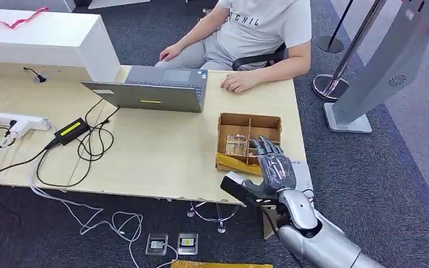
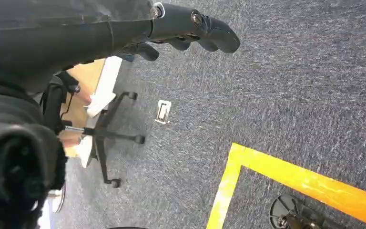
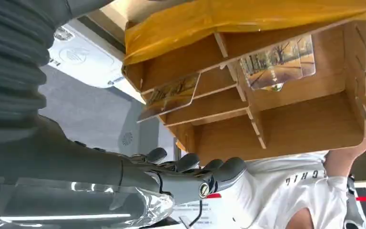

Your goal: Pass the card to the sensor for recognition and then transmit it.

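A cardboard box [image 1: 248, 120] with dividers stands near the table's right front corner. Clear picture cards lie in its compartments: one card [image 1: 236, 144] in the near left cell, and in the right wrist view two cards [image 3: 276, 59] [image 3: 171, 93] lean in neighbouring cells. My right hand [image 1: 273, 167] hovers at the box's near edge, fingers [image 3: 195, 167] spread over it, holding nothing. A white flat device [image 1: 303, 172] lies on the table corner beside that hand, also visible as the white device [image 3: 81, 57]. My left hand [image 2: 181, 24] hangs over the carpet, empty.
A person sits at the table's far side, one hand [image 1: 239, 82] resting on the top. An open laptop [image 1: 156, 89] stands mid-table, with a power strip [image 1: 14, 121] and cables to the left. A grey kiosk [image 1: 380, 72] and a stanchion base [image 1: 329, 86] stand on the right.
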Available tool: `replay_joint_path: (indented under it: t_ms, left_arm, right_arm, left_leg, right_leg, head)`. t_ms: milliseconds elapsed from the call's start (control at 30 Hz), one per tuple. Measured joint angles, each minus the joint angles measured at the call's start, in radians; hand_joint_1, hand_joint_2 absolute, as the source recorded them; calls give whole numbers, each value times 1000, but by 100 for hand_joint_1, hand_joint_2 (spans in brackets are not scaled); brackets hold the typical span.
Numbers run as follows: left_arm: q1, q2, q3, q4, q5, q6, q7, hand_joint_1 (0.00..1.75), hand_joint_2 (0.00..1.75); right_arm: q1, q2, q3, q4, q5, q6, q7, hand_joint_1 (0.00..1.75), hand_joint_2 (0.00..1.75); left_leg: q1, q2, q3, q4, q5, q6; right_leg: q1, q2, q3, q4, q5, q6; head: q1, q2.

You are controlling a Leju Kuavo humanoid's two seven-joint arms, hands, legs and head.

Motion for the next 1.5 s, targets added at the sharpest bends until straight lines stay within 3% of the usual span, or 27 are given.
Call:
replay_joint_path:
  t_ms: [767, 1500]
  left_arm:
    - [0, 2, 0, 0, -4, -5, -14, 0, 0]
    - [0, 3, 0, 0, -12, -5, -9, 0, 0]
  right_arm:
    - [-48, 17, -29, 53, 65, 13, 38, 0, 175]
    - [-67, 61, -32, 189, 50, 5, 14, 0, 175]
  left_leg:
    - [0, 0, 0, 0, 0, 0]
    - [0, 0, 0, 0, 0, 0]
  right_leg:
    - [0, 0, 0, 0, 0, 0]
    - [0, 0, 0, 0, 0, 0]
  head:
    - [0, 0]
    - [0, 0]
